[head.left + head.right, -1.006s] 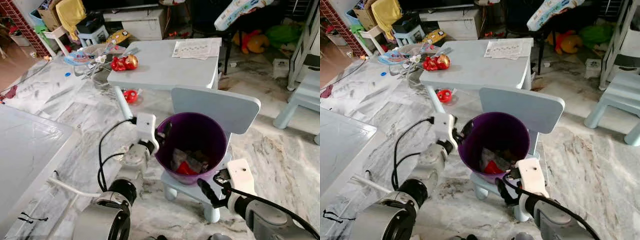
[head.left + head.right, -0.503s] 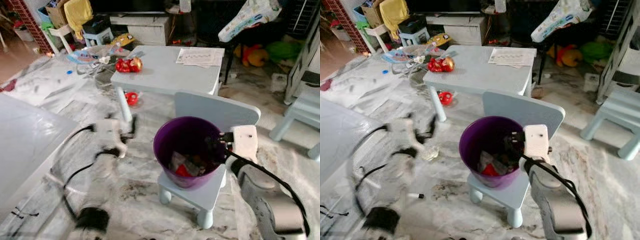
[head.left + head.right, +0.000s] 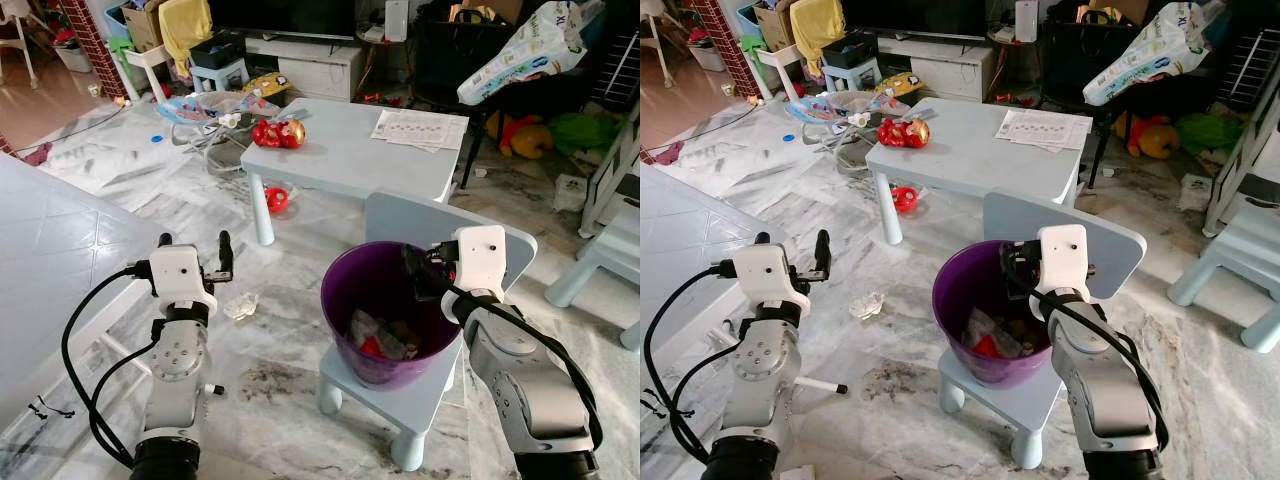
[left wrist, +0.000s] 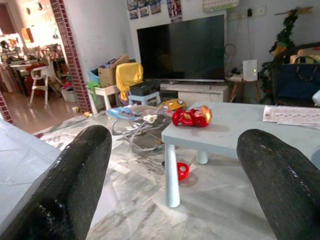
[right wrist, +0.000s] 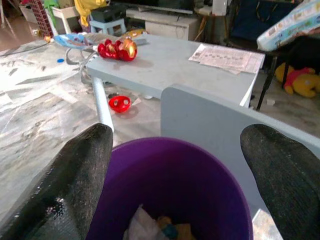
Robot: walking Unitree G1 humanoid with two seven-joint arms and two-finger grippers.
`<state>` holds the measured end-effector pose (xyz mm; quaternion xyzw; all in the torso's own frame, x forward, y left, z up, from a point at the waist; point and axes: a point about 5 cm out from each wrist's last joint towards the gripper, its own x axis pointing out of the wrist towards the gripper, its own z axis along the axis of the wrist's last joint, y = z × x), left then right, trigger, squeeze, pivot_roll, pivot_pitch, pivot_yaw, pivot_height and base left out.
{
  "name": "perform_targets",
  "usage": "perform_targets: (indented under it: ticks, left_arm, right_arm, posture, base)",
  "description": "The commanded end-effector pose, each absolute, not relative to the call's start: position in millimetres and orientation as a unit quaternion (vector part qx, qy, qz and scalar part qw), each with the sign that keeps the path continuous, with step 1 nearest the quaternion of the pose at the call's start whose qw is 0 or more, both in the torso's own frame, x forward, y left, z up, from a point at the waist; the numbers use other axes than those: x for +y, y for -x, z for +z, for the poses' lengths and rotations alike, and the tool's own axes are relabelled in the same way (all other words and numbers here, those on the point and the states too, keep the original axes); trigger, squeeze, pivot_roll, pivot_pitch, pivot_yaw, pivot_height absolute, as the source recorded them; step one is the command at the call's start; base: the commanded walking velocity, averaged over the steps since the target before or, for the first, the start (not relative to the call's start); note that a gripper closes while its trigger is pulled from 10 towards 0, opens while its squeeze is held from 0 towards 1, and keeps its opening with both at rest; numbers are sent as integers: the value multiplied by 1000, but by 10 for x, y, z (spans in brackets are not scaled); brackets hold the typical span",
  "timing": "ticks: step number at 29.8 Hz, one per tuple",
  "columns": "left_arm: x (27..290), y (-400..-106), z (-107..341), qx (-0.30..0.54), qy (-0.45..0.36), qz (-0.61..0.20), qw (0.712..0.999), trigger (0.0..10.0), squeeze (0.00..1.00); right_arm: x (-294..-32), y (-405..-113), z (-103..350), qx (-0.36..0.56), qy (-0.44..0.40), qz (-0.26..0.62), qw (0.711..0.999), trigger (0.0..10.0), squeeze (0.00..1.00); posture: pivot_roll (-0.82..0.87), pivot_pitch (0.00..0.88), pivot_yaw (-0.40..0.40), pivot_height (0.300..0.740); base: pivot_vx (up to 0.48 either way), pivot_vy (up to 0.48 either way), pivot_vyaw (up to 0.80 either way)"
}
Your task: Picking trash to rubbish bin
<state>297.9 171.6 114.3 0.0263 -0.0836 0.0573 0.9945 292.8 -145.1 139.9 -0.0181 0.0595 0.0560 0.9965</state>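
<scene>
Purple bin (image 3: pixel 385 300), one crumpled wrapper (image 3: pixel 240 306) on floor, two empty end effectors (image 3: pixel 192 252) (image 3: pixel 414 272) spread.

You see a glossy purple plastic bin (image 3: pixel 385 310) on a smooth, matt pale-blue plastic chair (image 3: pixel 445 225). The floor (image 3: pixel 270 350) looks like polished veined marble. Both grippers' fingers (image 4: pixel 75 185) look rough, grainy black rubber. Crumpled paper and wrappers (image 3: pixel 380 338) lie in the bin. The table (image 3: pixel 350 150) looks matt.

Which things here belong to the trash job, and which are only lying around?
For the job:
- purple bin
- crumpled trash on the floor
- left hand, right hand, both open

Lying about:
- red toy
- papers
- small table
</scene>
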Motion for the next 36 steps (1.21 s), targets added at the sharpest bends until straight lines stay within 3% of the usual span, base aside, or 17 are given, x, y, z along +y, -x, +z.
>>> perform_targets:
  ticks: [1,36]
  left_arm:
    - [1726,-2959,1184,-82,-28,62,994,10000,0]
    - [1643,-3050,1414,-69,-41,77,994,10000,0]
  right_arm:
    - [-1416,-2952,1423,49,22,62,997,10000,894]
    - [-1295,-3068,1465,10,11,100,995,10000,890]
  posture:
    - [-70,11,61,740]
    - [-79,5,79,740]
  base:
    - [0,0,538]
    - [0,0,800]
